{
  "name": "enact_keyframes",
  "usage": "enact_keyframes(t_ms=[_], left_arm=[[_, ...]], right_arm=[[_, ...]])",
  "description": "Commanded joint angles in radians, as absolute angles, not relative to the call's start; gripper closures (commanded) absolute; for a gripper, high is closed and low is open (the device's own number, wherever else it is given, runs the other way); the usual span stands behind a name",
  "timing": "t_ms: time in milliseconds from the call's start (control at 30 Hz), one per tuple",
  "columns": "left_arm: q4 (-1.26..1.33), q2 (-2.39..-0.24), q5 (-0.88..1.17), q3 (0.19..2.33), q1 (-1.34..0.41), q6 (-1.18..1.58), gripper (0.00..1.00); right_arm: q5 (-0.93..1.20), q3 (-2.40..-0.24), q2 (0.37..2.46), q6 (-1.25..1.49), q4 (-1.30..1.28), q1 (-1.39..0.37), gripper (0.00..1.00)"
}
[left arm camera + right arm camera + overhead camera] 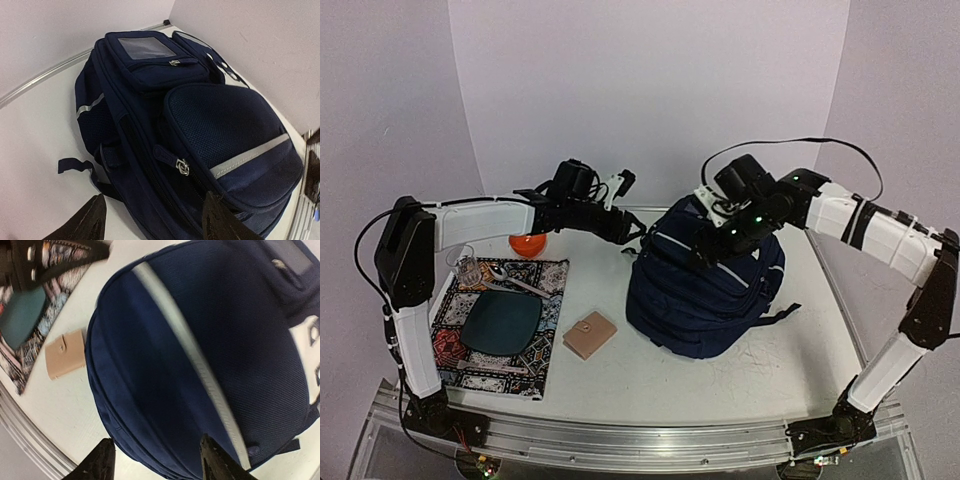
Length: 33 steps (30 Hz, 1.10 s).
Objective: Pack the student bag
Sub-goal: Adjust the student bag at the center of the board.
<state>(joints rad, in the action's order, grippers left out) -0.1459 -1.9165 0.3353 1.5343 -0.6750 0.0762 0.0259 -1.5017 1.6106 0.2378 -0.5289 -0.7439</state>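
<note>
The student bag (131, 107) in front of the left claw (155, 220) is soft, dull blue cloth, with a bumpy net pocket (220, 120). Its grey stripe (250, 156) shines. The zip pull (183, 166) just ahead of the claw is bright metal. The table (35, 165) underneath is smooth.

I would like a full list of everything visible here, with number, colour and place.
backpack: one, navy blue with grey stripes, right-centre of table
cloth: one, multicoloured pattern, left of table
plate: one, dark teal, on the cloth
spoon: one, silver, on the cloth
bowl: one, orange, behind the cloth
wallet: one, tan, between cloth and backpack
table: one, white, under everything
left arm: one, white and black, jaws open, beside backpack
right arm: one, white and black, jaws open, over backpack
</note>
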Motion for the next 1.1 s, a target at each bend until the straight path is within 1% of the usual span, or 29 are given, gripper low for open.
enact_keyframes(t_ms=[0, 67, 233, 400, 533, 633, 733, 833, 933, 1067], left_arm=[[-0.208, -1.947, 0.464, 1.611, -0.661, -0.135, 0.33], [-0.216, -1.956, 0.493, 1.627, -0.659, -0.161, 0.33], [-0.232, -1.995, 0.587, 1.651, -0.659, -0.165, 0.36], [-0.233, -2.025, 0.731, 1.642, -0.662, -0.134, 0.42], [-0.233, -2.016, 0.778, 1.592, -0.676, -0.119, 0.47], [-0.229, -2.002, 0.789, 1.548, -0.711, -0.112, 0.52], [-0.209, -1.990, 0.782, 1.500, -0.760, -0.095, 0.58], [-0.144, -1.964, 0.763, 1.438, -0.804, -0.049, 0.61], [-0.065, -1.917, 0.716, 1.367, -0.827, -0.010, 0.62], [-0.046, -1.834, 0.590, 1.298, -0.824, 0.021, 0.57]], right_arm=[[0.139, -1.404, 1.489, 0.411, -0.467, -0.615, 0.36], [0.164, -1.322, 1.442, 0.495, -0.417, -0.547, 0.35], [0.121, -1.143, 1.388, 0.630, -0.331, -0.440, 0.34], [0.165, -1.063, 1.439, 0.637, -0.210, -0.388, 0.36], [0.202, -1.122, 1.535, 0.582, -0.171, -0.387, 0.43], [0.253, -1.197, 1.619, 0.517, -0.155, -0.387, 0.51], [0.302, -1.279, 1.684, 0.437, -0.152, -0.387, 0.57], [0.317, -1.344, 1.734, 0.364, -0.154, -0.387, 0.58], [0.330, -1.403, 1.771, 0.319, -0.158, -0.383, 0.58], [0.333, -1.447, 1.796, 0.298, -0.166, -0.376, 0.57]])
